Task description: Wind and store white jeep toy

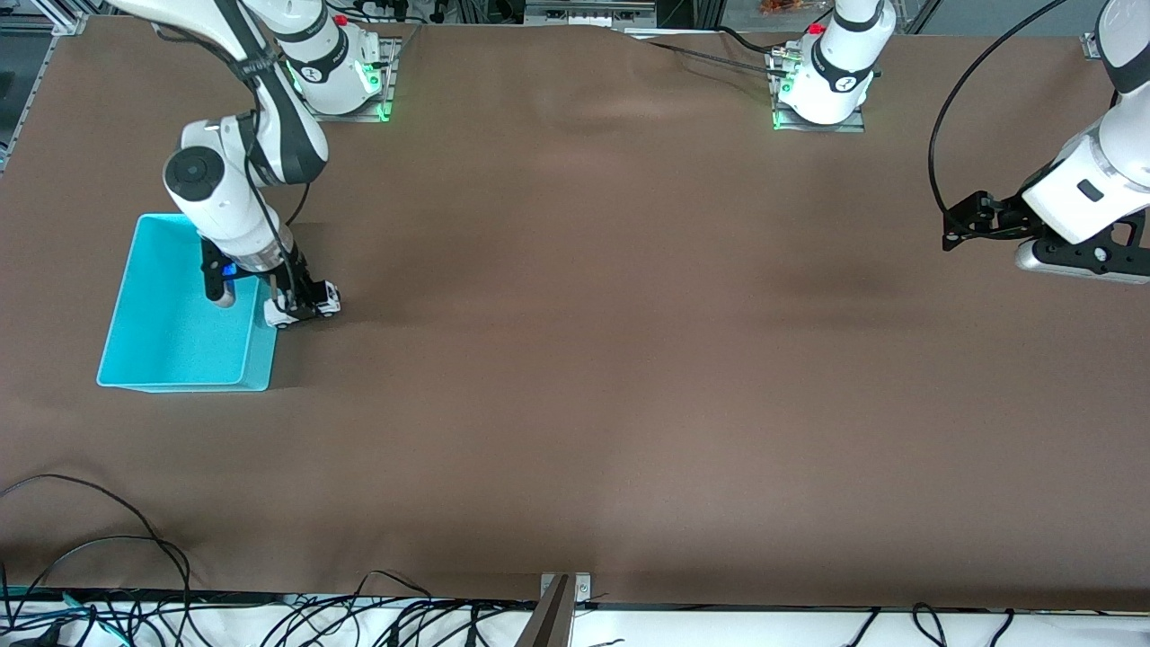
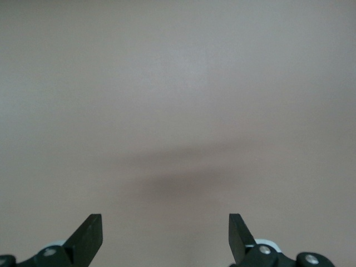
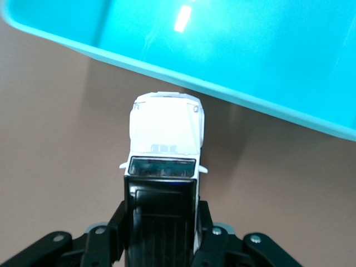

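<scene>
beside turquoise bin (image 1: 153,359), pincer-gripped white jeep toy (image 3: 165,133)

You're looking at a robotics lab bench, not a home. Two white arms are bolted by metal base plates (image 1: 346,101) to a long table (image 1: 629,359) covered in plain brown sheeting. Loose black cables (image 1: 108,575) tangle along its near edge, and aluminium framing (image 1: 575,11) runs along the edge by the bases.
</scene>
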Controlling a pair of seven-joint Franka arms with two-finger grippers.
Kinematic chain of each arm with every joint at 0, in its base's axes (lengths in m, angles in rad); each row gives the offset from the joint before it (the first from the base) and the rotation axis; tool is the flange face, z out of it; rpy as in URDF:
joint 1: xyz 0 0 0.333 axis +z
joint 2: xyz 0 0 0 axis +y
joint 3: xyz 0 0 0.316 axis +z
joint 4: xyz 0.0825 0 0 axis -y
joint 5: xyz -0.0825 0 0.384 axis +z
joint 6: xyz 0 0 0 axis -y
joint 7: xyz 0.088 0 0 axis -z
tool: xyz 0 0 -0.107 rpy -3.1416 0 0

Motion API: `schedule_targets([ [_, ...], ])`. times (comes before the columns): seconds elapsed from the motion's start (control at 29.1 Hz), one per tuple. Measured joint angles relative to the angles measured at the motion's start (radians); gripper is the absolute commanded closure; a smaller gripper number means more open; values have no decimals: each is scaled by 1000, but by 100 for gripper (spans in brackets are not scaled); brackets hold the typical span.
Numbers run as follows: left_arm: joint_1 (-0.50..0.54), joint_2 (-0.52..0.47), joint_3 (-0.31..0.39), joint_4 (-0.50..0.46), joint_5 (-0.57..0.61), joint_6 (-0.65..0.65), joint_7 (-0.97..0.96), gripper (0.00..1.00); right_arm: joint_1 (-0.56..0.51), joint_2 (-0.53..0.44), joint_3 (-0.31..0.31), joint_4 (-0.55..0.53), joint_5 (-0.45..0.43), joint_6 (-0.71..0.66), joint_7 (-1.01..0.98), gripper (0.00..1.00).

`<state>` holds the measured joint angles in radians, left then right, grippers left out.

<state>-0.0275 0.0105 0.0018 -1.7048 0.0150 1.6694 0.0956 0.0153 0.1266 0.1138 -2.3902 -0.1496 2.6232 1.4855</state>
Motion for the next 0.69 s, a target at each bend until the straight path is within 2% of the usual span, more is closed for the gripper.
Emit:
schedule_targets([
  [0.17, 4, 0, 2, 28, 0, -13, 0, 0, 0, -71, 15, 0, 0, -68, 0, 100],
  [0.34, 7, 0, 4, 57, -1, -39, -1, 0, 0, -101, 20, 11, 0, -134, -46, 100],
  [0.52, 23, 4, 6, 77, -25, -40, -5, 0, -8, -105, 18, 53, 1, -253, -234, 100],
  [0.69, 30, 12, 7, 92, -28, -42, -5, 0, -52, -105, -5, 74, 2, -297, -448, 100],
])
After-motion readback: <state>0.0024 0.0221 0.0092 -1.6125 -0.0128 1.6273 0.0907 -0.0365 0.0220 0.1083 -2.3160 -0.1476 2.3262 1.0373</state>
